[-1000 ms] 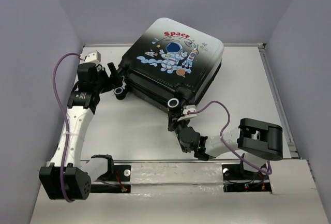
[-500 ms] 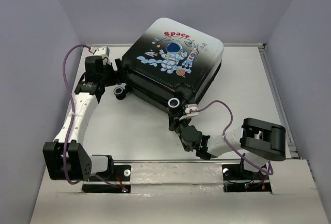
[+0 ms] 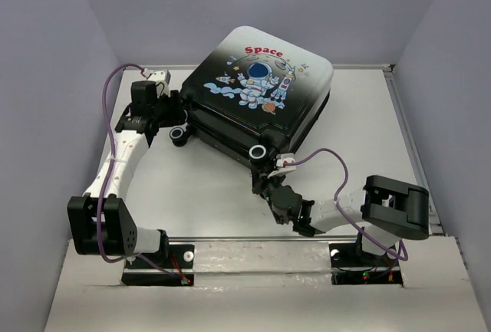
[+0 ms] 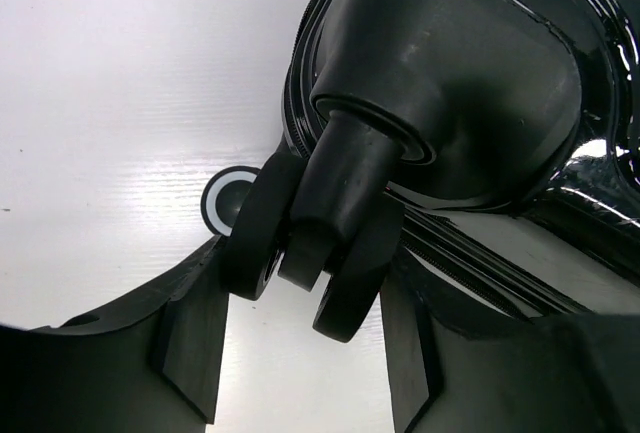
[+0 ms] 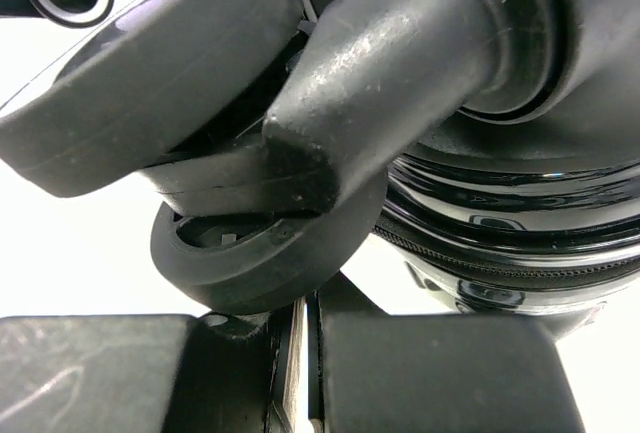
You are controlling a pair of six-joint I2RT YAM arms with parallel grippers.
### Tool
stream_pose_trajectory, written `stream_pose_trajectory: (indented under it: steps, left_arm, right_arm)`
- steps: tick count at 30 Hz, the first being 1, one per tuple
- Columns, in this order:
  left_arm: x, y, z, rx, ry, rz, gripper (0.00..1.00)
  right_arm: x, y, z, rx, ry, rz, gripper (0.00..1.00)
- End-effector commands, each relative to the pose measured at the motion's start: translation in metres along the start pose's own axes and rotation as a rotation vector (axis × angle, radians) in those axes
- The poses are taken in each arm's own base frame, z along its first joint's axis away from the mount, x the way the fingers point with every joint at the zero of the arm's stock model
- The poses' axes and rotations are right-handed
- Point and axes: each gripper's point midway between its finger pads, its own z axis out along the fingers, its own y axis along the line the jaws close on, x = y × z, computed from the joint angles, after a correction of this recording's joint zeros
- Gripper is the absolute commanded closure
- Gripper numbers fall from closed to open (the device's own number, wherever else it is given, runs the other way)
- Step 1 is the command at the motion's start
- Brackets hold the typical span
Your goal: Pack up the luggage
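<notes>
The luggage [image 3: 257, 94] lies closed at the back middle of the table, astronaut print up, its black wheels [image 3: 258, 152] facing the arms. My left gripper [image 3: 172, 111] is closed on the case's left corner wheel. In the left wrist view its fingers [image 4: 190, 353] stand apart, with a double wheel [image 4: 340, 253] held between them. My right gripper [image 3: 265, 181] is shut and empty below the near corner wheel. In the right wrist view the closed fingers [image 5: 440, 373] sit right under that wheel [image 5: 270, 253], touching or nearly touching it.
The white table [image 3: 199, 194] has a grey wall behind and on both sides. A raised rim runs along the right edge [image 3: 410, 140]. Purple cables [image 3: 330, 156] loop off both arms. The mounting rail [image 3: 261, 251] lies at the near edge.
My left arm has swung in and forward, bringing its gripper up to the case's left corner wheel. The right arm has shifted only slightly. The luggage has not moved.
</notes>
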Motion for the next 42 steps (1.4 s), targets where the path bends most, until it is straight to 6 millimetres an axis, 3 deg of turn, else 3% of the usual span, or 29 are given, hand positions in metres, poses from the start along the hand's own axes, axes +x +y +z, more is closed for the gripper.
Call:
stream_pose_trajectory:
  steps: [1,5,6,10,12,18,20,25,29,34,36,39,42]
  left_arm:
    - [-0.009,-0.036,0.000,0.152,-0.032,-0.034,0.94]
    - [0.009,-0.085,-0.015,0.287,-0.019,-0.067,0.94]
    - [0.022,-0.113,-0.024,0.355,-0.010,-0.037,0.94]
    - [0.054,-0.168,-0.055,0.552,0.012,-0.094,0.94]
    - [0.053,-0.183,-0.076,0.645,-0.022,-0.144,0.94]
    - [0.067,-0.203,-0.111,0.787,-0.013,-0.199,0.94]
    - [0.066,-0.214,-0.129,0.851,-0.016,-0.207,0.94]
    - [0.050,-0.221,-0.170,0.953,-0.070,-0.219,0.94]
    - [0.034,-0.222,-0.203,1.004,-0.116,-0.247,0.94]
    - [0.026,-0.218,-0.224,1.015,-0.146,-0.269,0.94]
    - [0.027,-0.216,-0.226,1.013,-0.154,-0.281,0.94]
    - [0.033,-0.214,-0.218,1.001,-0.143,-0.309,0.94]
    - [0.040,-0.214,-0.207,0.994,-0.121,-0.328,0.94]
  right_arm:
    - [-0.021,0.032,-0.011,-0.121,-0.017,0.103,0.93]
    - [-0.017,0.041,-0.008,-0.139,0.006,0.078,0.93]
    - [-0.015,0.043,-0.007,-0.143,0.012,0.075,0.93]
    - [-0.003,0.050,0.001,-0.129,0.050,0.028,0.93]
    - [-0.008,0.060,0.007,-0.127,0.046,0.023,0.93]
    - [-0.006,0.085,0.022,-0.154,0.050,-0.010,0.93]
    - [0.000,0.108,0.026,-0.229,0.074,-0.023,0.93]
    - [0.017,0.166,0.021,-0.483,0.134,0.002,0.93]
    - [0.029,0.196,0.010,-0.646,0.162,0.051,0.93]
    - [0.022,0.217,0.014,-0.708,0.109,0.133,0.93]
    - [0.012,0.218,0.018,-0.712,0.080,0.177,0.93]
    - [0.005,0.204,0.009,-0.705,0.055,0.207,0.93]
    - [0.008,0.170,-0.008,-0.662,0.084,0.181,0.93]
